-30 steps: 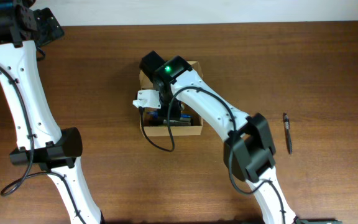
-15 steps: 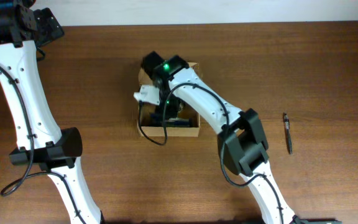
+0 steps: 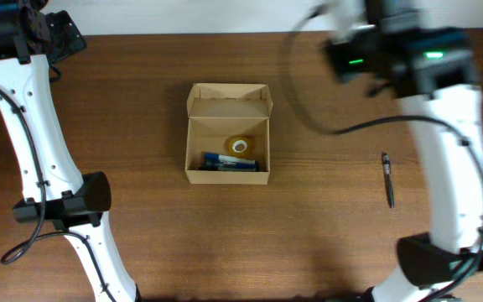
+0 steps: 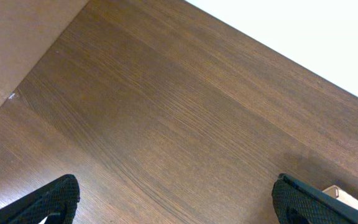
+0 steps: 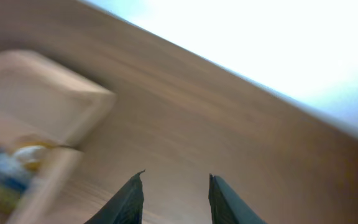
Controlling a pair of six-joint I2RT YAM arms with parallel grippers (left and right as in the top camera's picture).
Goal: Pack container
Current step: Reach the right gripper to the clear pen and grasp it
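Note:
The container [image 3: 227, 124] is a tan cardboard box standing open at the table's middle, its flap lid folded back on the far side. Inside lie blue and dark pens [image 3: 229, 164] and a roll of clear tape [image 3: 241, 146]. It shows blurred at the left of the right wrist view [image 5: 36, 106]. A black pen [image 3: 388, 179] lies on the table at the right. My right gripper [image 5: 174, 186] is open and empty, high over the back right of the table. My left gripper [image 4: 176, 196] is wide open and empty at the far left corner.
The table's far edge meets a white surface in the left wrist view [image 4: 303, 37]. A corner of tan cardboard [image 4: 17, 43] shows at the lower right of that view. The left arm's links [image 3: 57, 201] stretch down the table's left side.
My right arm has pulled out of the container and swung quickly up and to the back right, leaving the box uncovered. The left arm has not moved.

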